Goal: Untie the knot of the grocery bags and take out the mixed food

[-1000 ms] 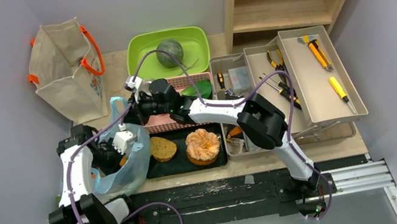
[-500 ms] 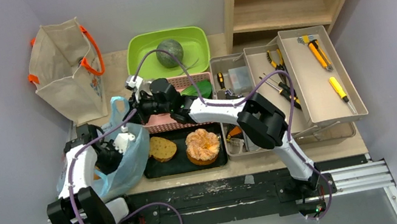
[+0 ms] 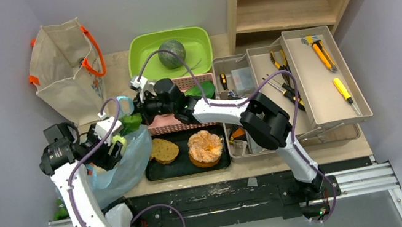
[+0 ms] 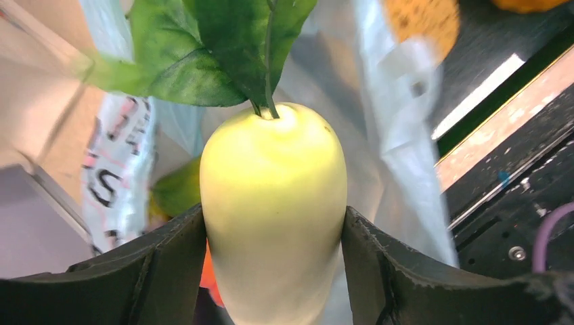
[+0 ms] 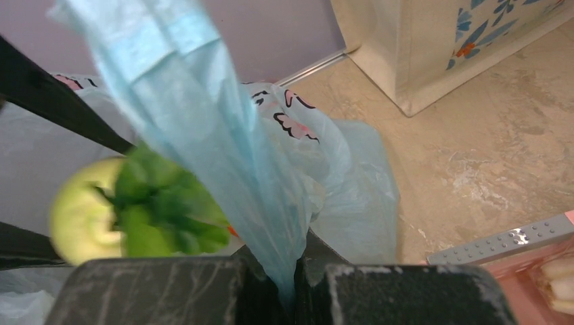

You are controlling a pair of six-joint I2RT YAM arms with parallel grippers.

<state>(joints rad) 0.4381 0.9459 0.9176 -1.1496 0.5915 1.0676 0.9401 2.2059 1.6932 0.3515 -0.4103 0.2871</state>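
Observation:
My left gripper [image 4: 272,233] is shut on a pale white radish [image 4: 274,169] with green leaves [image 4: 216,47] and holds it above the open light-blue bag [image 3: 124,167]. In the top view the left gripper [image 3: 112,135] is at the bag's far rim. My right gripper [image 5: 292,271] is shut on one handle of the blue bag [image 5: 203,128] and pulls it up taut. It also shows in the top view [image 3: 138,107]. The radish [image 5: 81,217] shows in the right wrist view. Something orange [image 4: 210,281] lies inside the bag. No knot shows. The beige tote [image 3: 63,69] stands at the back left.
A green tub [image 3: 141,52] holds a round green melon [image 3: 172,53]. A black tray [image 3: 186,167] holds a brown bread slice [image 3: 164,150] and an orange-topped pastry [image 3: 205,147]. A pink basket [image 3: 181,84], a grey toolbox [image 3: 311,78] and a wooden shelf [image 3: 292,7] stand to the right.
My left gripper has come up out of the blue bag with the radish in it and moved back and left. The right gripper has kept its hold on the handle.

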